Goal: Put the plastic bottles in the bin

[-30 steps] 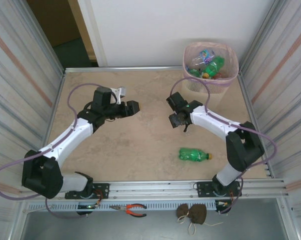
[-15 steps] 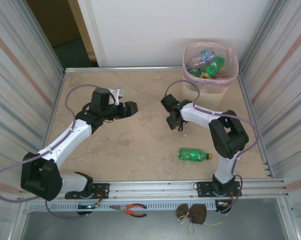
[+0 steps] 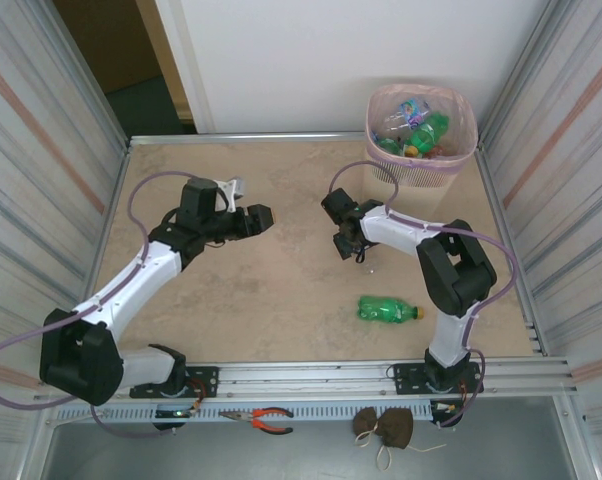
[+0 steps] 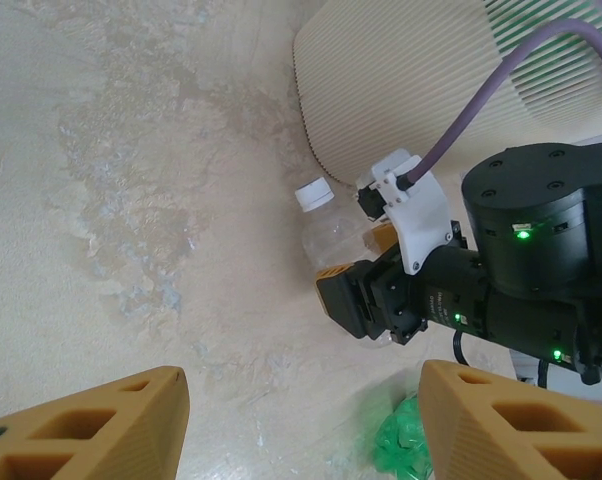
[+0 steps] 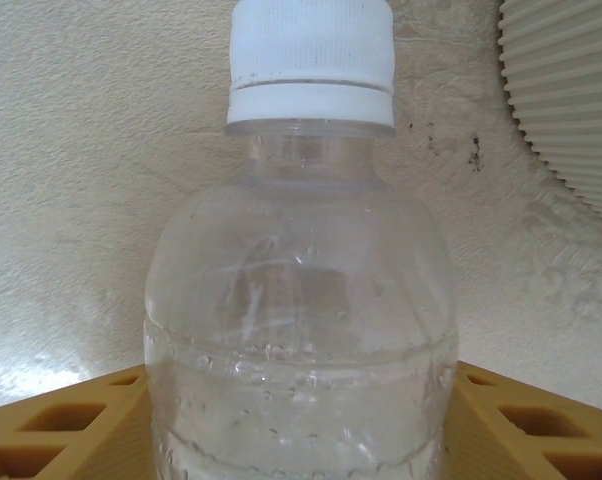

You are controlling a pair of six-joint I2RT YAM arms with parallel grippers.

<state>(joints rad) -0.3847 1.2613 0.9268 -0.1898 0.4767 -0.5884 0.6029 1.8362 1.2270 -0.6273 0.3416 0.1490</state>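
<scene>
Clear bottle (image 5: pixel 299 330) cropped below, perhaps mid-body.

Beige table (image 3: pixel 251 310): green bottle (image 3: pixel 388 310) (on its side), bin (image 3: pixel 421 175) far-right.

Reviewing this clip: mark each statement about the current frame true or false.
1. A green bottle lies on the table. True.
2. The left gripper holds a bottle. False: its fingers are spread wide with nothing between them.
3. The clear bottle in the right gripper has a blue cap. False: the cap is white.
4. The bin has bottles inside. True.
5. The bin stands at the table's far left corner. False: it stands at the far right corner.
</scene>
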